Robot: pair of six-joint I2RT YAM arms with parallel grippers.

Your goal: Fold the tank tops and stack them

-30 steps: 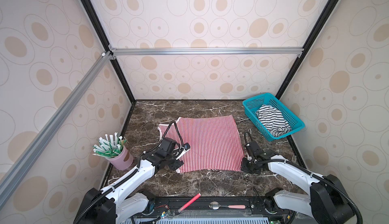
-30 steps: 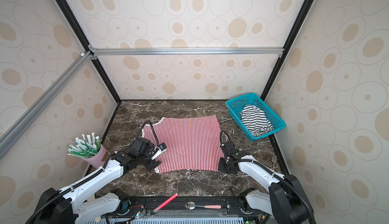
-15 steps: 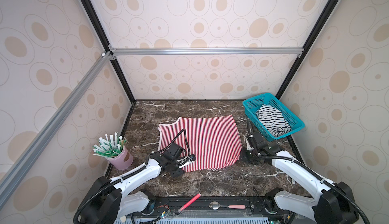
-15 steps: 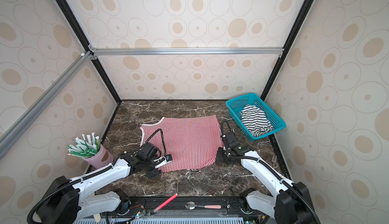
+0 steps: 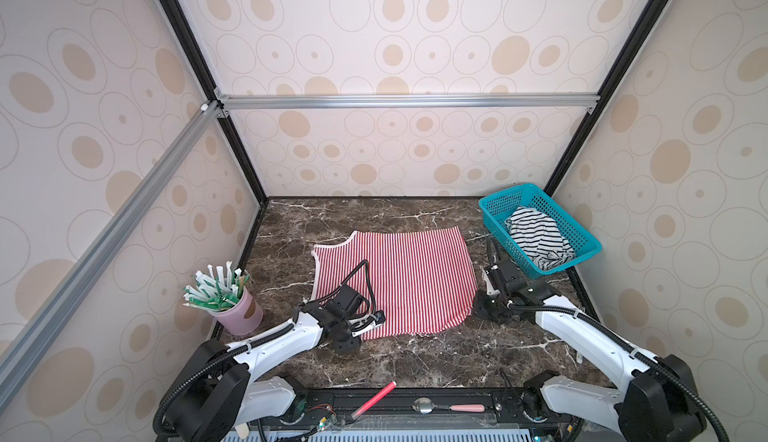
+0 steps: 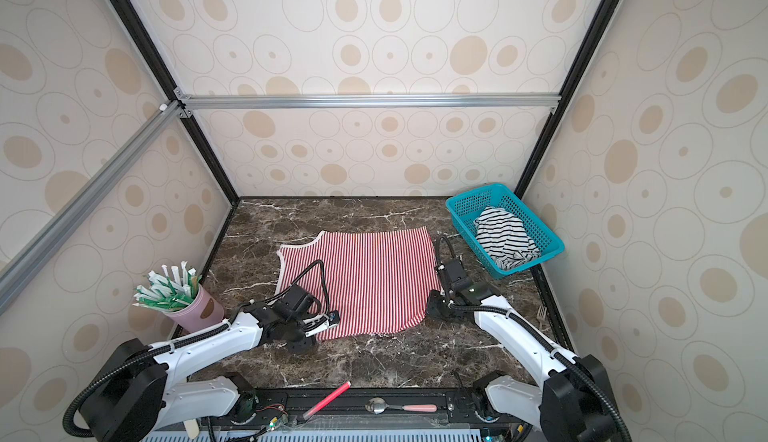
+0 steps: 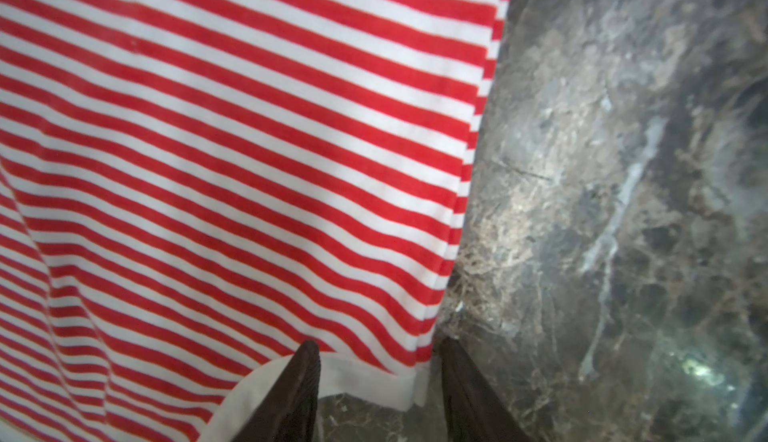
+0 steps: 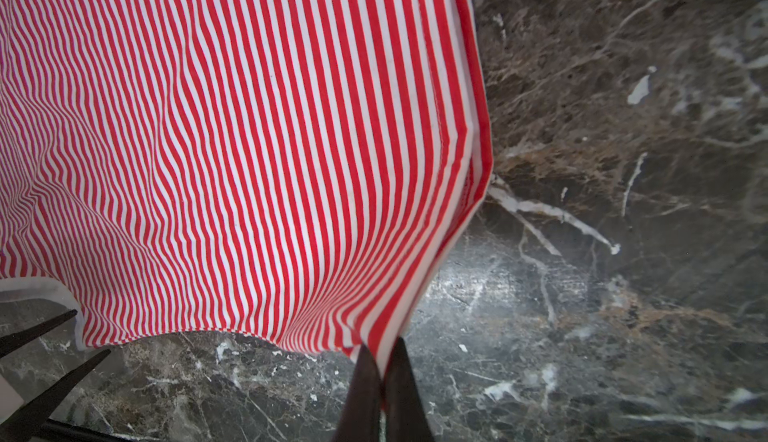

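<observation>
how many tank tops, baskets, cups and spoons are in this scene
tank tops: 2, the red-and-white top flat on the table, the black-and-white top in the teal basket
teal basket: 1
pink cup: 1
spoon: 1
total: 5

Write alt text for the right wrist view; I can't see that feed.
The right gripper is shut on a corner of the red-and-white striped top, which spreads away over the dark marble table. The left gripper shows at the edge, jaws apart beside the top's white-trimmed corner.
</observation>
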